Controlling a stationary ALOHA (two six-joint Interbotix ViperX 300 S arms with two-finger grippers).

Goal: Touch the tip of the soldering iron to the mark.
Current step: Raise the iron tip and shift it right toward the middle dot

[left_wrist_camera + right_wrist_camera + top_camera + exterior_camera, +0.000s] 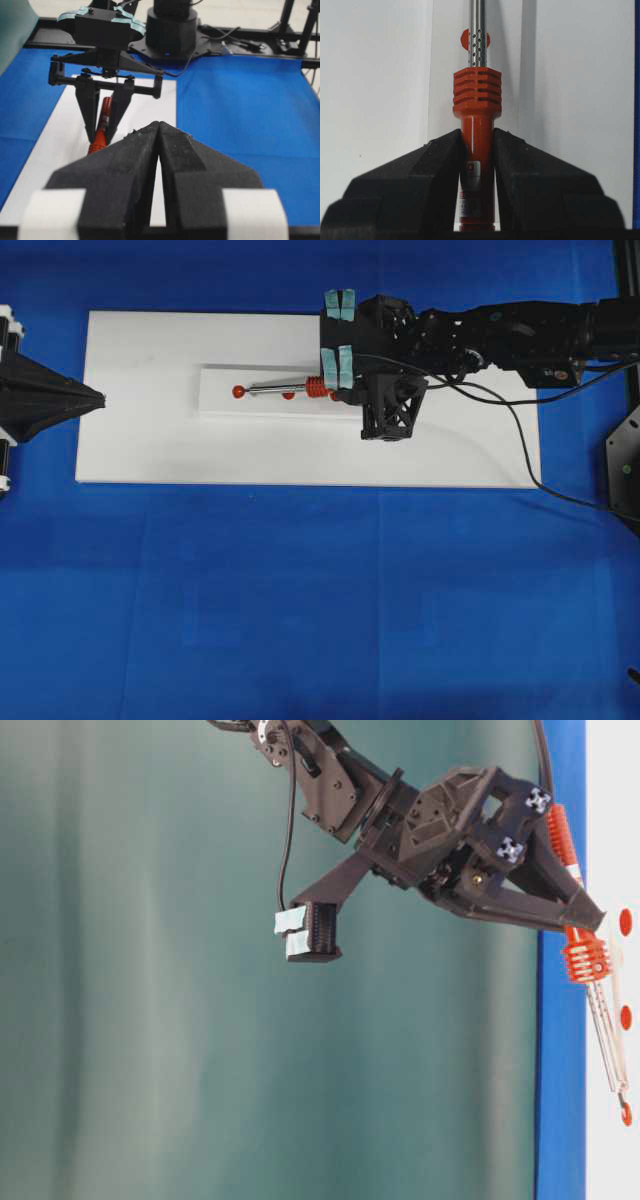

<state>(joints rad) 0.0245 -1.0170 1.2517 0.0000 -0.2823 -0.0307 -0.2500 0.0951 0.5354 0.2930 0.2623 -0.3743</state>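
Observation:
My right gripper is shut on the red-orange handle of the soldering iron and holds it low along the white strip, shaft pointing left. Its silver tip reaches the edge of the mark, the red dot at the strip's left end. The table-level view shows the tip at the mark. The right wrist view shows the fingers clamping the handle, with the middle dot behind the shaft. My left gripper is shut and empty at the board's left edge.
The strip lies on a white board on blue cloth. The iron's black cord trails right across the board. The middle dot lies under the shaft. The left gripper faces the right gripper across the board.

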